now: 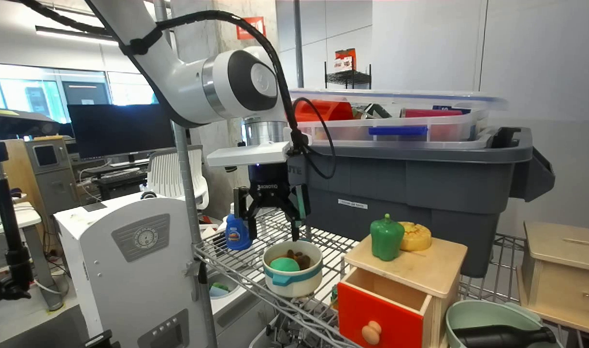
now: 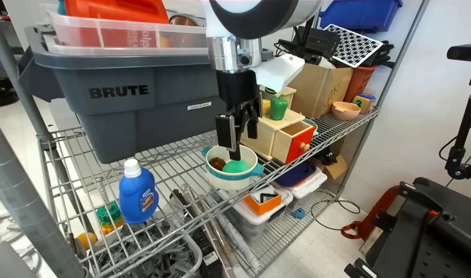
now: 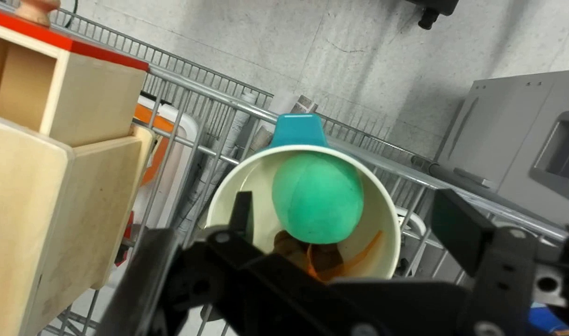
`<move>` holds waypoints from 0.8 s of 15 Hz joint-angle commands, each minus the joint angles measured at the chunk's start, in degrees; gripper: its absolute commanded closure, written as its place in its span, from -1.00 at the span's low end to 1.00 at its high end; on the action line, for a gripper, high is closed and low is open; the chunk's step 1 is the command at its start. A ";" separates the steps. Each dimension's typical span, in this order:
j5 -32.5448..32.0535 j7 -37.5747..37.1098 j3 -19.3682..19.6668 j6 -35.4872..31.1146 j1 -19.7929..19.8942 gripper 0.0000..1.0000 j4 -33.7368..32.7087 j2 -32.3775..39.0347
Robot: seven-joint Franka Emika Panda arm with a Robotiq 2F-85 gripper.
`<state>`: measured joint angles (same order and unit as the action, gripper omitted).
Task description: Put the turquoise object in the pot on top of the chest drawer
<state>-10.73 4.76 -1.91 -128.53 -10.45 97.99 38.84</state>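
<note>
The turquoise object (image 3: pixel 318 198) rests inside the pale round pot (image 1: pixel 294 289), against the wall near one blue handle. That pot (image 2: pixel 231 184) stands on the wire shelf, beside the chest drawer (image 1: pixel 434 278), whose red front (image 1: pixel 379 314) is pulled partly out. Above the pot hangs my gripper (image 1: pixel 273 235), pointing down with its fingers spread and nothing between them. In the wrist view one finger (image 3: pixel 242 212) shows against the pot's inside and the opposite one (image 3: pixel 459 228) outside its rim. The turquoise object (image 2: pixel 236 166) appears clear of both fingers.
Brown lumps (image 2: pixel 217 164) share the pot with the turquoise object. A green pepper (image 1: pixel 387 237) and a yellow piece (image 1: pixel 415 236) sit on top of the chest drawer. A blue bottle (image 2: pixel 138 195) stands on the shelf; a large grey tote (image 1: pixel 395 193) rises behind.
</note>
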 commanded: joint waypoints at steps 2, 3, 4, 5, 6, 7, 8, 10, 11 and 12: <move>-0.96 -0.59 0.12 -0.40 0.63 -1.00 0.19 -0.29; -0.94 -0.53 0.12 -0.29 0.69 -1.00 -0.03 -0.07; -0.91 -0.51 0.12 -0.23 0.74 -1.00 -0.21 0.11; -0.88 -0.46 0.11 -0.16 0.81 -1.00 -0.38 0.27; -0.82 -0.33 0.10 -0.07 0.93 -1.00 -0.64 0.51; -0.73 -0.21 0.11 -0.01 1.10 -1.00 -0.84 0.73; -0.52 0.08 0.05 0.09 1.41 -1.00 -1.06 0.91; -0.29 0.50 0.06 0.11 2.04 -1.00 -1.37 1.13; -0.10 0.79 0.03 0.21 2.48 -1.00 -1.70 1.30; -0.01 0.99 0.04 0.36 2.85 -1.00 -2.18 1.56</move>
<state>-10.73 4.83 -1.63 -128.53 -8.91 97.73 39.46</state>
